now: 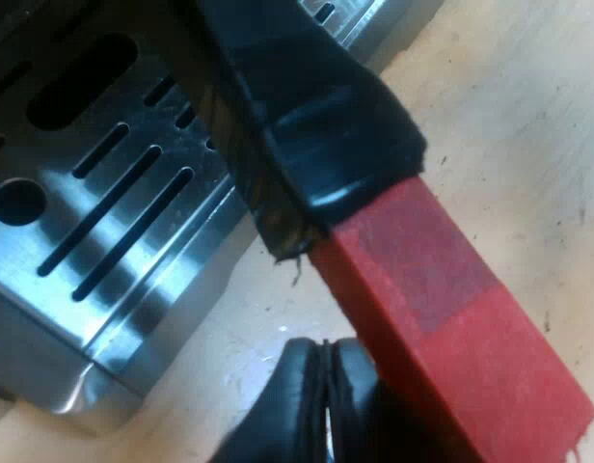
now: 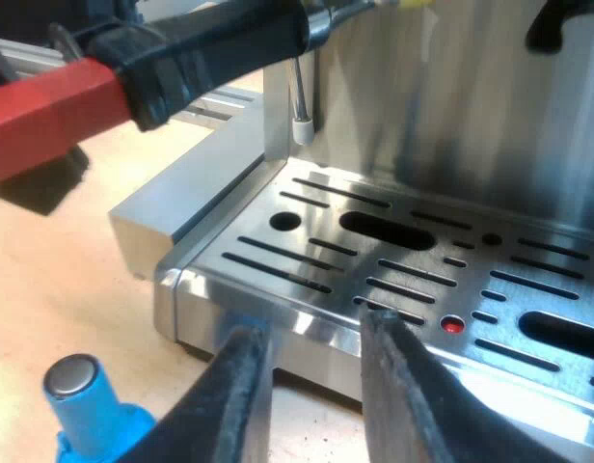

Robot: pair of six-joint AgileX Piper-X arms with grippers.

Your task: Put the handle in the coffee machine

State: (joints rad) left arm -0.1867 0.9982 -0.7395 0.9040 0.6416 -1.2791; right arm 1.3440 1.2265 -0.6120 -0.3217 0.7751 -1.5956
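The dark plastic handle [image 1: 316, 116] with a squared red end [image 1: 442, 309] lies with its long axis aslant across the left wrist view. Its black part hangs over the corner of the brushed-steel espresso machine's slotted drip tray [image 1: 114, 193], and its red end points away from the machine, out over the pale wooden table [image 1: 509, 106]. The red stretch is matt and flat-sided, with a frayed edge where it meets the glossy black. The left gripper [image 1: 321, 386] has its two black fingers pressed together with only a thin seam between them, lying against the side of the red end and not around it. From the right wrist view the handle [image 2: 181, 53] runs almost level, red end outward and dark part leading in toward the machine's front, above the tray [image 2: 393, 260] and near a thin metal tube with a white tip [image 2: 300, 106]. The right gripper [image 2: 311, 386] hangs at the tray's edge, fingers spread and holding nothing, near a blue tamper with a metal top [image 2: 80, 400] standing on the table.
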